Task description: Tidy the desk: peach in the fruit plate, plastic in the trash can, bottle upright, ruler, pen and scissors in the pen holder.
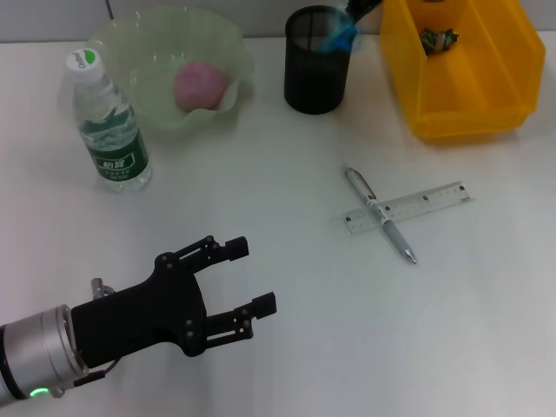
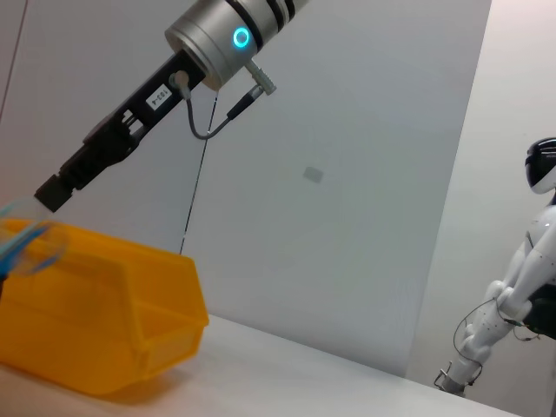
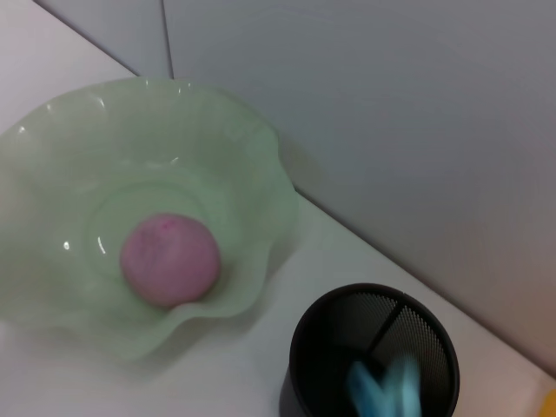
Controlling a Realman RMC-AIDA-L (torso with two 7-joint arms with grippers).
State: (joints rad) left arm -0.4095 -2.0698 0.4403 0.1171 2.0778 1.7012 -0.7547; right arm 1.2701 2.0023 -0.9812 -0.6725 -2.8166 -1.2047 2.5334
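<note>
A pink peach (image 1: 201,84) (image 3: 169,259) lies in the pale green fruit plate (image 1: 130,39) (image 3: 52,139). The clear bottle (image 1: 109,122) stands upright to the plate's left. Blue scissors (image 1: 340,35) (image 3: 382,387) stick out of the black mesh pen holder (image 1: 313,82) (image 3: 321,347). My right gripper (image 1: 363,8) (image 2: 50,193) hovers just above them at the far edge. A silver pen (image 1: 380,214) lies across the clear ruler (image 1: 430,201) on the table. Crumpled plastic (image 1: 439,39) sits in the yellow trash can (image 1: 460,113) (image 2: 95,321). My left gripper (image 1: 256,276) is open and empty near the front left.
The white table (image 1: 287,347) carries everything. A grey wall (image 2: 347,174) rises behind the desk. Another white robot (image 2: 521,287) stands far off beside that wall.
</note>
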